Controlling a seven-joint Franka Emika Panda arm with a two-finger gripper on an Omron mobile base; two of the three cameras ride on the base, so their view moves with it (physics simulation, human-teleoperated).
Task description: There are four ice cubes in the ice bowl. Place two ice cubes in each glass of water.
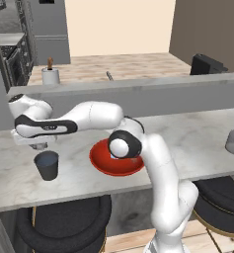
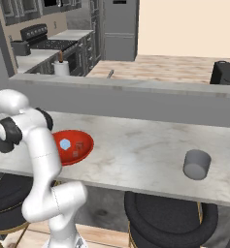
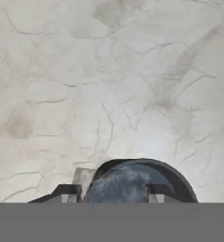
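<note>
My gripper (image 1: 41, 147) hangs just above the dark slate glass of water (image 1: 47, 165) at the counter's left end. In the hand view that glass (image 3: 137, 179) lies right below the gripper (image 3: 111, 193), its bluish contents showing. A pale, nearly clear ice cube (image 3: 84, 177) sits between the finger tips, and the gripper is shut on it. The red ice bowl (image 2: 85, 145) stands to the right of the dark glass and holds a pale blue ice cube (image 2: 65, 144) and two clearer ones (image 2: 79, 145). Far to the right stands the lighter grey glass (image 2: 197, 164).
A raised grey ledge (image 1: 138, 84) runs behind the marble counter (image 1: 187, 143). Just behind it stands a white cylinder with a brown top (image 1: 50, 75). My own arm (image 1: 133, 146) crosses over the bowl's left side. Black stools (image 2: 170, 218) sit under the counter's front edge.
</note>
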